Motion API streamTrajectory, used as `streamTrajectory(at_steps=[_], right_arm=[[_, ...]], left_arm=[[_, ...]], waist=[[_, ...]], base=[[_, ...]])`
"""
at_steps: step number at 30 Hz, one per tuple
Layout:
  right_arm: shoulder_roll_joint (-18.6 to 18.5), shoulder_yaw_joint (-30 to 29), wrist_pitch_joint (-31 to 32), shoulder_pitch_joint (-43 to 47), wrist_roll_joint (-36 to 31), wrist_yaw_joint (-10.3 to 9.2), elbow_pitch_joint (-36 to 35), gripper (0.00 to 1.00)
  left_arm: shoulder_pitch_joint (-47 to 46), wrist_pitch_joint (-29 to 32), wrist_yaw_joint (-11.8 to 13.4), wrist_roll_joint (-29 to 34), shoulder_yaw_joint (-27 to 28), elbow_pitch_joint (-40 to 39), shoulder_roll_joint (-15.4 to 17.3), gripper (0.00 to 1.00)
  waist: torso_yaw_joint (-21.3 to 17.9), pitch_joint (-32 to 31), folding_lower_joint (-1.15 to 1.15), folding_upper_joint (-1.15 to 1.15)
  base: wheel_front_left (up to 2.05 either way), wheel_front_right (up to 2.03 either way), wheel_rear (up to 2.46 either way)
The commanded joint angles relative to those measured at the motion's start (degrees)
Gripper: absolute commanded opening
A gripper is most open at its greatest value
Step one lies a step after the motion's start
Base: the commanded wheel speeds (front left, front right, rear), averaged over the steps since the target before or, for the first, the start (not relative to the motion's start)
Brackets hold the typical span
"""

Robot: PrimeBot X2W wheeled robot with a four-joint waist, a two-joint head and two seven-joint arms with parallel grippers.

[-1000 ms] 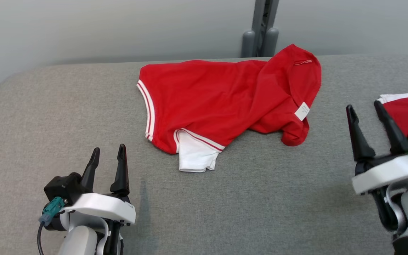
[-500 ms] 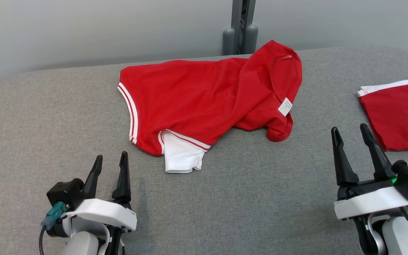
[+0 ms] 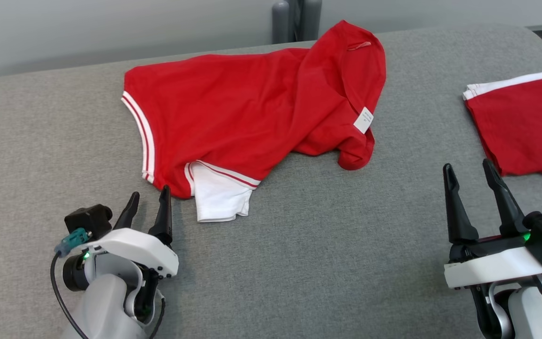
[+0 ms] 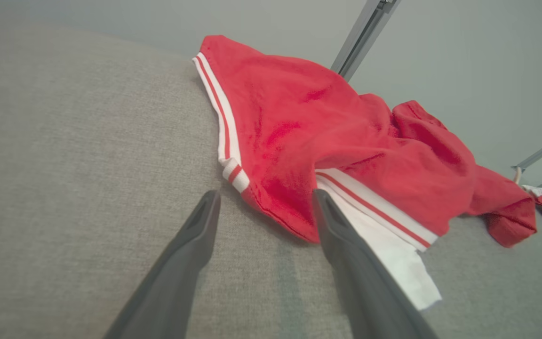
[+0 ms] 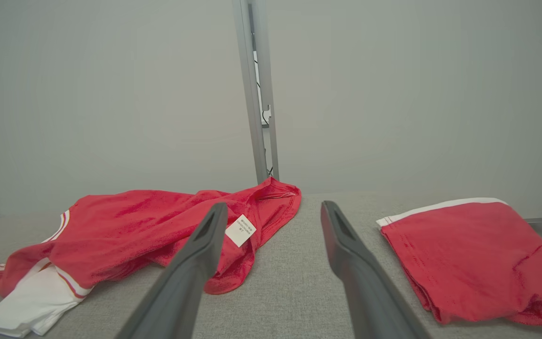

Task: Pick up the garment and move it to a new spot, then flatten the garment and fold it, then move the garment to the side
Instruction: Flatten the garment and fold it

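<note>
– Left gripper [image 3: 150, 190]: spread, empty, just short of shirt [image 3: 252, 103]. Right gripper [image 3: 467, 164]: same, well apart from it.
– Shirt where?
– Crumpled on cushion [image 3: 346, 245], far-centre. Prob. light, soft, floppy; no slip.
– Grab pt?
– Striped hem [image 3: 144, 136], near corner; pinch both layers. 2nd shirt [image 3: 525, 122] folded at rt: leave.

Same build on left gripper [image 3: 149, 193] and right gripper [image 3: 467, 165]: long dark tapered fingers [image 3: 163, 214], white shell [image 3: 134, 247] below them, green light [image 3: 86, 255], black block [image 3: 88, 219] and teal plug [image 3: 71, 235] outboard of the fingers. Black cable [image 3: 51, 280] loops from left plug. Pale grey forearms [image 3: 97, 310].
</note>
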Motion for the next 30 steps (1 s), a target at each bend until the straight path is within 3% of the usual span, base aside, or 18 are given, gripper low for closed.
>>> streamTrajectory(at_steps=[1,7,11,13,17,30], right_arm=[[-0.2,-0.5,-0.2,-0.6,-0.4,-0.03,-0.4,1.0],[0.2,-0.5,-0.3,-1.2,-0.6,-0.03,-1.1,1.0],[0.5,-0.3,-0.3,-1.2,-0.8,-0.03,-1.1,1.0],[0.6,-0.3,-0.3,-1.0,-1.1,-0.03,-0.8,1.0],[0.8,-0.6,-0.3,-0.9,-1.5,-0.03,-0.7,1.0],[1.2,0.2,-0.3,-1.1,-1.8,-0.03,1.0,1.0]], left_arm=[[-1.4,0.6,-0.4,-0.6,0.2,1.1,0.4,1.0],[-5.6,2.6,-0.6,-4.0,2.1,6.4,0.4,1.0],[-7.5,3.9,-2.1,-6.1,2.5,8.9,0.3,1.0],[-8.1,4.0,-2.7,-7.0,2.5,9.6,0.4,0.0],[-8.8,1.5,-3.4,-6.2,1.9,10.6,2.3,0.0],[-10.4,-2.1,-1.5,-3.7,3.7,8.9,11.7,0.0]], waist=[[-0.7,0.6,0.0,0.0],[-2.3,1.6,0.0,0.0],[-3.0,2.1,0.0,0.0],[-3.2,2.2,0.0,0.0],[-3.2,2.0,0.0,0.0],[0.1,-0.7,0.0,0.0]], base=[[0.0,0.0,0.0],[0.0,0.0,0.0],[0.0,0.0,0.0],[0.0,0.0,0.0],[0.0,0.0,0.0],[0.0,0.0,0.0]])
